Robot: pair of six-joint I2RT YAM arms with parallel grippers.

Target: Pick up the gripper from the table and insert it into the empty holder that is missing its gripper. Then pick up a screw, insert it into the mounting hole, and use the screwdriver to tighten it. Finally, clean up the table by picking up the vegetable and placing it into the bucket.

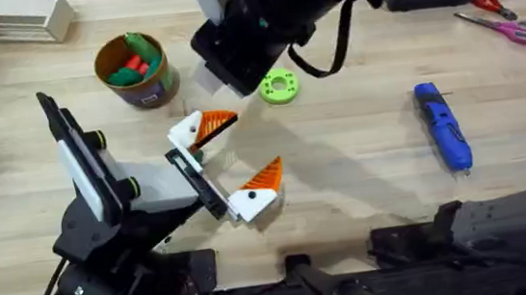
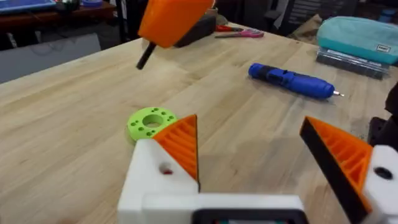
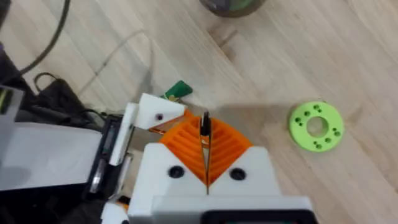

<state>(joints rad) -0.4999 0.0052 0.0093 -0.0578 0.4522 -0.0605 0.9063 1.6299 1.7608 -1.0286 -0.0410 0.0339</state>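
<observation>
My left gripper (image 1: 234, 152) lies open low over the table, and both its white mounts carry orange ribbed tips. The far mount, the holder (image 3: 155, 115), shows a small mounting hole in its side (image 2: 166, 169). My right gripper (image 3: 205, 143) hangs just above that holder, shut on a small black screw (image 3: 204, 126). The left wrist view shows the screw (image 2: 146, 57) jutting from the orange pads. The blue screwdriver (image 1: 443, 125) lies on the table to the right. A small green vegetable (image 3: 178, 90) rests beside the holder. The brown bucket (image 1: 155, 85) stands at the back left.
The bucket holds bigger green and red toy vegetables. A lime-green ring disc (image 1: 278, 86) lies behind the left gripper. Pink-handled scissors (image 1: 501, 25) sit at the back right, a teal pouch (image 2: 357, 37) near the right edge. My right arm (image 1: 279, 10) crosses the back, large and dark.
</observation>
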